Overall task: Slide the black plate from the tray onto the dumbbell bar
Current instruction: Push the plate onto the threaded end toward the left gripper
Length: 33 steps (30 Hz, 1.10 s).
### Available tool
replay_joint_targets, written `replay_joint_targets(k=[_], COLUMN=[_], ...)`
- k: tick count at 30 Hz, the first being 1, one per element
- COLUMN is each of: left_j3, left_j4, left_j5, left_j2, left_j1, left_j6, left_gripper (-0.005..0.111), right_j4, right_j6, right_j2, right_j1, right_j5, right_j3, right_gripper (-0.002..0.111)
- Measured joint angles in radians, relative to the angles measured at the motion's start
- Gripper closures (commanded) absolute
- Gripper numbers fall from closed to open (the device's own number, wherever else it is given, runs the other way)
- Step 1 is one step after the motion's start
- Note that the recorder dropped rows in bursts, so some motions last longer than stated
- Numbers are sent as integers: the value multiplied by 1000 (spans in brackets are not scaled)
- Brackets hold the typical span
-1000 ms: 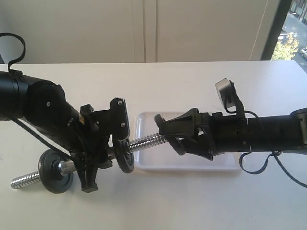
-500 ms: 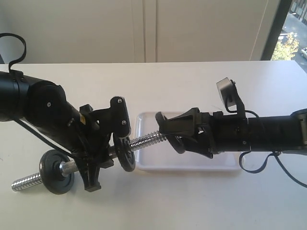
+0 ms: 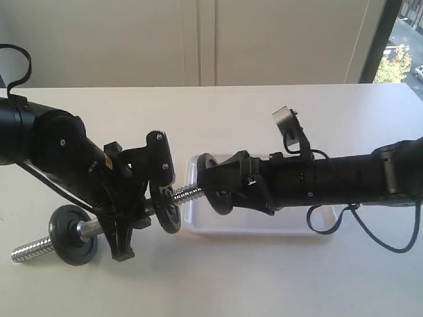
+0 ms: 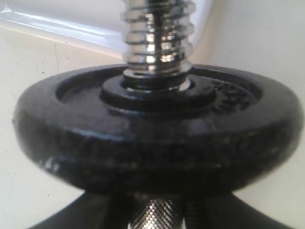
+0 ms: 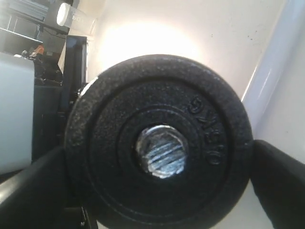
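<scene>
White tabletop (image 3: 264,284) meets a pale wall (image 3: 277,39), window (image 3: 403,46) at right; left gripper (image 3: 141,205) clamps the dumbbell bar (image 3: 187,193), right gripper (image 3: 215,188) grips the black plate (image 5: 159,143) over the tray (image 3: 264,223)

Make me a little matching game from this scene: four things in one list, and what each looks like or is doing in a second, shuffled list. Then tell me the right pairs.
Things:
1. black plate
2. dumbbell bar
3. tray
4. left gripper

Descriptions:
A. white, with a low rim
B. clamped around the bar's middle
C. shiny chrome with spiral-threaded ends
D. matte black, with the bar's tip showing in its centre hole

Pairs: 1-D, 2-C, 3-A, 4-B.
</scene>
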Motion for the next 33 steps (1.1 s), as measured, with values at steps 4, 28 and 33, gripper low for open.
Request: replay_joint_targets(k=[4,28,33], left_j3=[0,0,0], left_j4=[-4,1,6], left_j5=[-2,2,4], left_j2=[0,-2,-2], left_j1=[-10,-4,-2], left_j6=[12,13,11], left_gripper=[107,107,107], right_j4=[-11,10,10], right_j6=[0,6,8], right_j2=[37,81,81], right_j1=[55,182,186], right_j5=[4,-91,-93], right_j3=[-26,-102,-107], right_gripper=[108,20,3])
